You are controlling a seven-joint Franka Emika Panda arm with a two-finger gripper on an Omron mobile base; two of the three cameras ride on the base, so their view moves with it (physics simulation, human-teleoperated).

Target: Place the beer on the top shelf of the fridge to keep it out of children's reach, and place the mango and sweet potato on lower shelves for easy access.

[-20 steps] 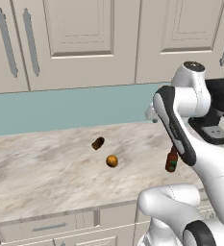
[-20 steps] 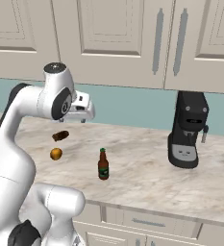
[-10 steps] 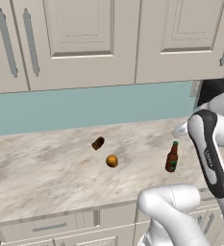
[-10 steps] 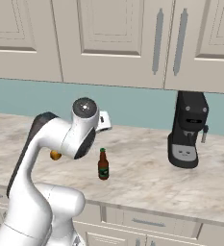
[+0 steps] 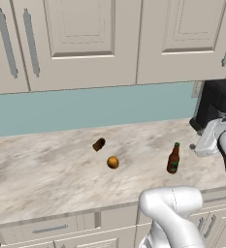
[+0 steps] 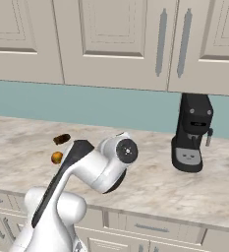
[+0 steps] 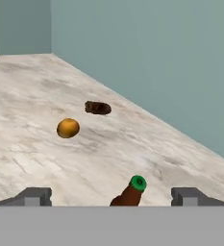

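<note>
All three items sat out on the marble counter (image 5: pixel 46 169), and nothing had gone anywhere near a fridge. The beer (image 5: pixel 173 159) stood upright toward the right end, cap up, not far from the black coffee machine (image 6: pixel 192 133). The mango (image 5: pixel 113 162) lay well to its left, out in the open, and the sweet potato (image 5: pixel 99 144) rested just behind the mango, nearer the teal backsplash (image 5: pixel 85 109).

Through the hand camera, the end effector (image 7: pixel 111 196) was released, its fingers spread wide, with the bottle's neck and cap rising between them at the bottom of the view. No contact could be seen; nothing was gripped.

So, by the look of it, the task stood at the very start: the beer seemed the first target, lined up but not taken. Three pickups and three shelf placements all remained.
</note>
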